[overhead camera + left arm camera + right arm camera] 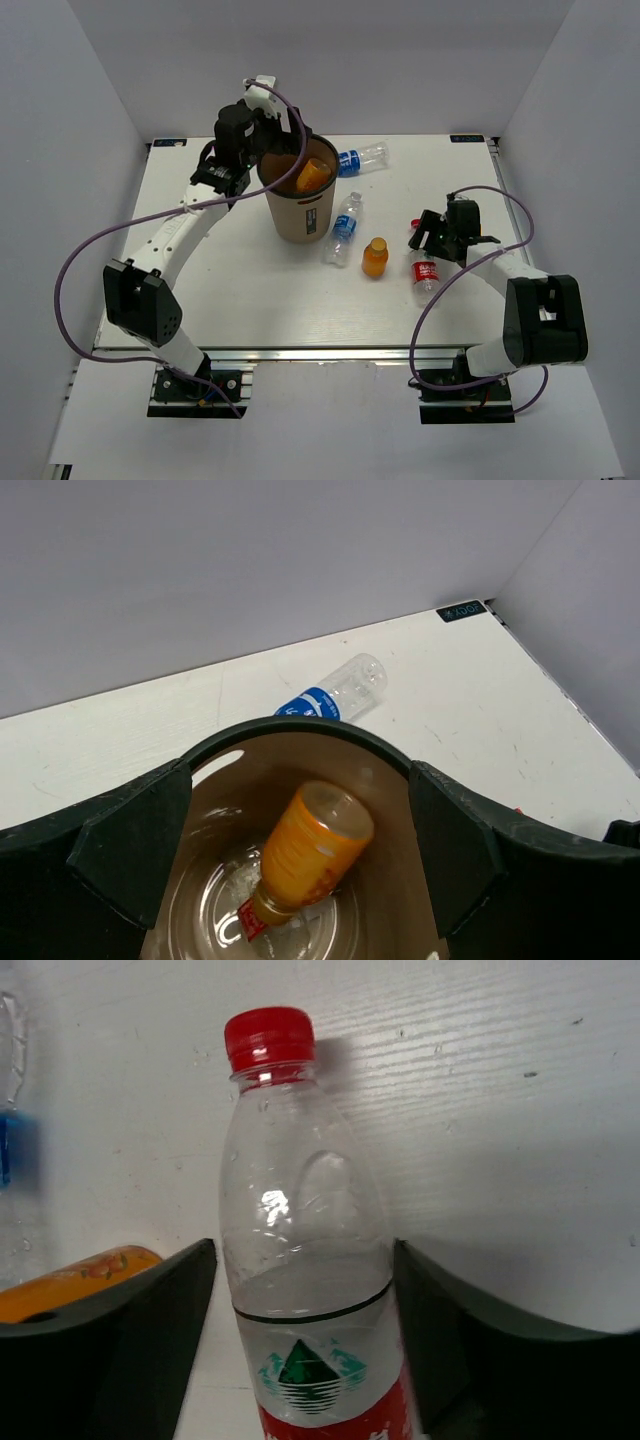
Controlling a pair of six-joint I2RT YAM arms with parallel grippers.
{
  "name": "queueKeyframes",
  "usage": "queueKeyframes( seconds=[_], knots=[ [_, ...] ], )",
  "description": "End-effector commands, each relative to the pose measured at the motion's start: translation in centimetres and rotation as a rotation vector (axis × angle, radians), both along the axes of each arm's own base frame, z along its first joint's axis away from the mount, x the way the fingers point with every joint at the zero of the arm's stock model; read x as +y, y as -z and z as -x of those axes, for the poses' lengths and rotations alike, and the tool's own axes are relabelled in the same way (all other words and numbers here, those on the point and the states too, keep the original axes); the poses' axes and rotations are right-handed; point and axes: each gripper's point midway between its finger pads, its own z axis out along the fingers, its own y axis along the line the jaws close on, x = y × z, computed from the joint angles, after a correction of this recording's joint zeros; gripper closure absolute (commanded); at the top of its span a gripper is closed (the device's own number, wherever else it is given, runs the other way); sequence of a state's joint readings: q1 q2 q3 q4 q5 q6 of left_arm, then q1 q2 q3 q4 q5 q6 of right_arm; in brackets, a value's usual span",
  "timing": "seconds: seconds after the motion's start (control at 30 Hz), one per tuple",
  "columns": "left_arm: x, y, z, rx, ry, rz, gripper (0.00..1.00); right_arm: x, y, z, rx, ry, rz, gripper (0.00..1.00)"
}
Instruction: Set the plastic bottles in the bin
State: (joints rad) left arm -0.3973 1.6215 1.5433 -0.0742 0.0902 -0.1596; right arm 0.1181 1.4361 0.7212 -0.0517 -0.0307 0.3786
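Red-cap bottle [305,1290]: lying on table [220,290], right side, between spread jaws of right gripper [302,1250], not pinched.
Bin [300,215]: far left; one orange bottle [310,855] inside, beneath left gripper [298,780], jaws spread, empty.
Done: one of five.
Left: red-cap, second orange bottle [375,257], near blue-label bottle [343,228], far blue-label bottle [360,159].

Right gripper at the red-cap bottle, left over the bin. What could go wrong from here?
The right gripper straddles the clear red-capped plastic bottle on its rounded upper body; it may slip or roll when squeezed.
The short orange plastic bottle beside that gripper may get nudged.
The left gripper hangs open over the tan round bin; withdrawing could catch its rim.
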Motion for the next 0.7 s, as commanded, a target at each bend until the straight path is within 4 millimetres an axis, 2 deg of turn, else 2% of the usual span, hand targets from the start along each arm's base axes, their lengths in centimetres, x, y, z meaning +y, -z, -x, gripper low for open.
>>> queueKeyframes(
  seconds=[0.0, 0.13, 0.17, 0.23, 0.27, 0.3, 0.33, 0.37, 0.47, 0.5, 0.53, 0.57, 0.6, 0.67],
  knots=[
    [0.7, -4.3, 1.4, -0.093, -0.002, 0.019, 0.02, -0.4, -2.0, -1.8, -0.098, 0.012, 0.015, 0.31],
    [2.1, -5.7, 1.8, -0.109, -0.07, 0.039, 0.02, -1.3, -3.1, -2.5, -0.131, 0.046, 0.055, 0.66],
    [2.4, -5.9, 2.0, -0.112, -0.087, 0.039, 0.02, -1.4, -3.1, -2.2, -0.118, 0.047, 0.06, 0.69],
    [4.5, -6.6, 2.3, -0.124, -0.188, 0.049, 0.02, -1.5, -3.8, -2.6, -0.129, 0.04, 0.07, 0.77],
    [5.2, -6.6, 2.6, -0.126, -0.221, 0.052, 0.02, -1.6, -4.3, -2.8, -0.136, 0.043, 0.073, 0.78],
    [5.9, -5.8, 2.8, -0.115, -0.254, 0.044, 0.02, -1.6, -5.0, -3.2, -0.148, 0.044, 0.078, 0.78],
    [7.5, -6.6, 3.5, -0.133, -0.322, 0.056, 0.02, -1.6, -5.7, -3.4, -0.162, 0.039, 0.08, 0.81],
    [8.3, -6.6, 3.9, -0.133, -0.35, 0.059, 0.02, -1.7, -6.3, -3.7, -0.178, 0.031, 0.089, 0.82],
    [11.2, -5.7, 5.1, -0.104, -0.431, 0.086, 0.02, -1.2, -10.3, -4.9, -0.281, -0.009, 0.087, 0.83],
    [12.9, -5.4, 5.1, -0.086, -0.472, 0.119, 0.02, -0.9, -11.5, -5.2, -0.314, -0.028, 0.081, 0.83],
    [14.0, -4.4, 5.6, -0.06, -0.491, 0.128, 0.02, -0.5, -14.6, -6.0, -0.403, -0.048, 0.069, 0.83],
    [14.7, -3.7, 5.6, -0.042, -0.484, 0.147, 0.02, 0.3, -16.3, -6.3, -0.454, -0.099, 0.064, 0.83],
    [16.9, -1.8, 5.3, -0.009, -0.53, 0.172, 0.02, 1.8, -20.1, -6.8, -0.557, -0.175, 0.021, 0.83],
    [18.6, -0.3, 5.5, 0.018, -0.548, 0.205, 0.02, 3.6, -24.2, -7.0, -0.676, -0.265, -0.011, 0.83]
  ],
)
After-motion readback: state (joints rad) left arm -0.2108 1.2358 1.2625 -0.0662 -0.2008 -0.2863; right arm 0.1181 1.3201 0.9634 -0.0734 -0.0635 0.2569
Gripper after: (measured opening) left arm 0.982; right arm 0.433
